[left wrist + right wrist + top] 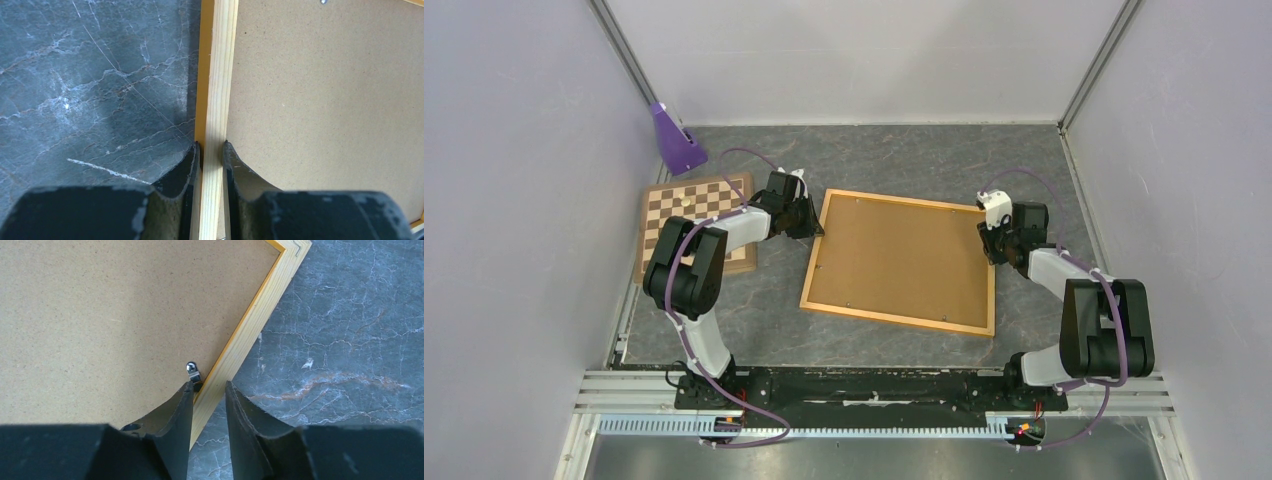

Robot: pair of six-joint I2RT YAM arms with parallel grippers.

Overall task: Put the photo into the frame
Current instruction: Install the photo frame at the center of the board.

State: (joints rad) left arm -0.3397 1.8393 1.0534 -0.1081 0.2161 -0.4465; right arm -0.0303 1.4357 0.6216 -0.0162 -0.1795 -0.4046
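Note:
The frame (896, 318) lies back-up on the table, its brown fibreboard back (899, 260) facing up. The photo is not in view in any frame. My left gripper (814, 228) is shut on the frame's left rail near the far corner; in the left wrist view (211, 145) the pale wood rail (220, 75) is pinched between both fingers. My right gripper (991, 245) sits on the right rail near the far corner. In the right wrist view (206, 384) the fingers straddle the slanting rail (250, 325) and meet its edges. A small metal clip (192, 371) lies just ahead of the left fingertip.
A brown-and-white chessboard (689, 215) lies left of the frame, partly under my left arm. A purple stand (674, 140) sits at the far left corner. Grey walls enclose three sides. The table is dark marbled (754, 310).

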